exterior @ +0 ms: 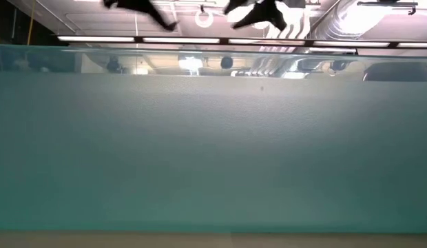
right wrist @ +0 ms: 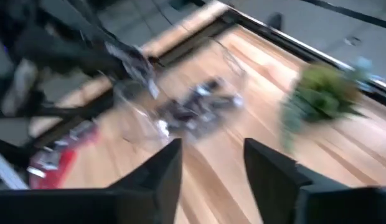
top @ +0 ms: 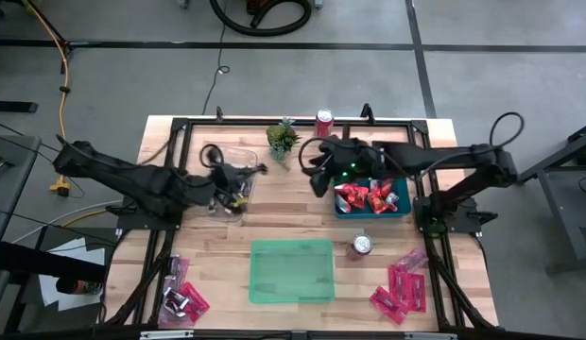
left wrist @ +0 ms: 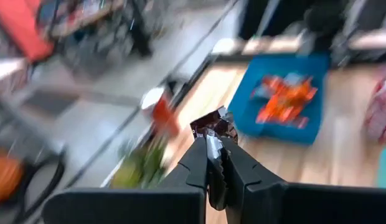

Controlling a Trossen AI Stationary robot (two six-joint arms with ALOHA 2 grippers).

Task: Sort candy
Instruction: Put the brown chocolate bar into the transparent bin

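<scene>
The bench (top: 302,208) is pale planked wood, smooth with a faint sheen; the blue tray (top: 399,206) and the green tray (top: 291,271) look like matt plastic, the clear bin (top: 238,156) glossy transparent plastic; the candy (top: 400,288) wears shiny foil-like wrappers; the soda can (top: 323,123) is glossy metal; the left claw (left wrist: 213,144) is matt black.

Wooden tabletop (top: 227,260) is seen with green tray (top: 291,271) at front centre, blue tray (top: 403,200) right, clear tray (top: 238,154) left. Plant (top: 283,138) and one can (top: 323,123) are placed at far edge; second can (top: 361,246) between green and blue trays.
</scene>
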